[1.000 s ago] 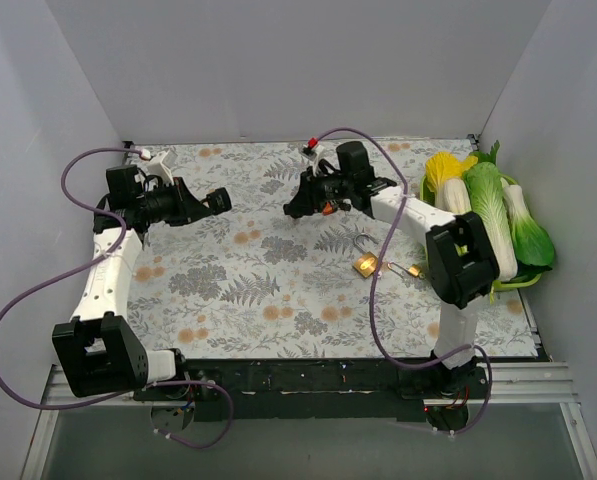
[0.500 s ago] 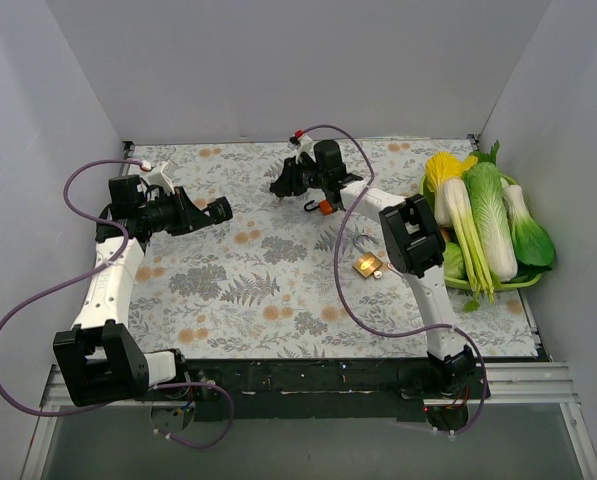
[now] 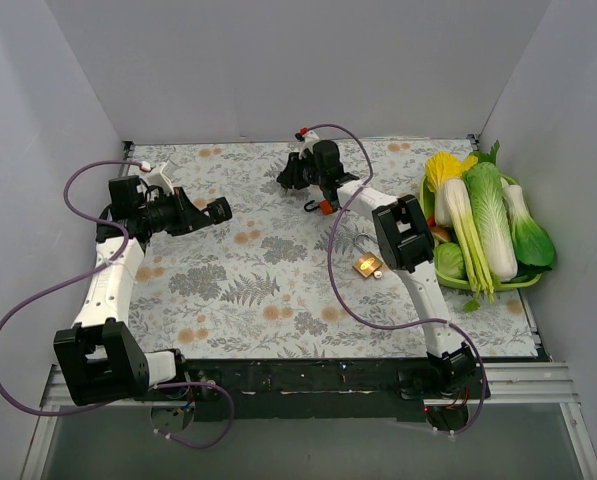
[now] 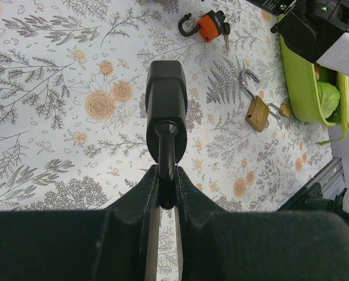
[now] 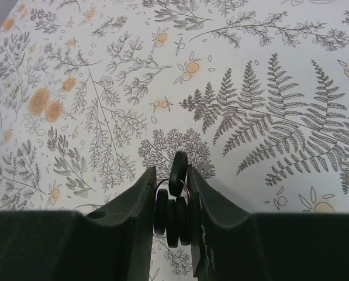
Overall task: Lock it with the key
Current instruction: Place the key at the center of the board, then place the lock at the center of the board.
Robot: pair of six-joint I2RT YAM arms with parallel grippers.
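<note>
My left gripper is shut on the shackle of a black padlock, which sticks out ahead of the fingers above the floral cloth. In the top view this gripper hovers at the left. My right gripper is shut on a bunch of black-headed keys on a thin ring, just above the cloth. From above, that gripper sits at the back middle, well apart from the black padlock.
An orange padlock lies near the right gripper, also seen as the orange padlock. A brass padlock with its shackle open lies right of centre. A green basket of vegetables fills the right edge. Grey walls enclose the cloth.
The right arm has swung from the middle of the cloth toward the back, keys still gripped. The left arm with the black padlock has barely shifted.
</note>
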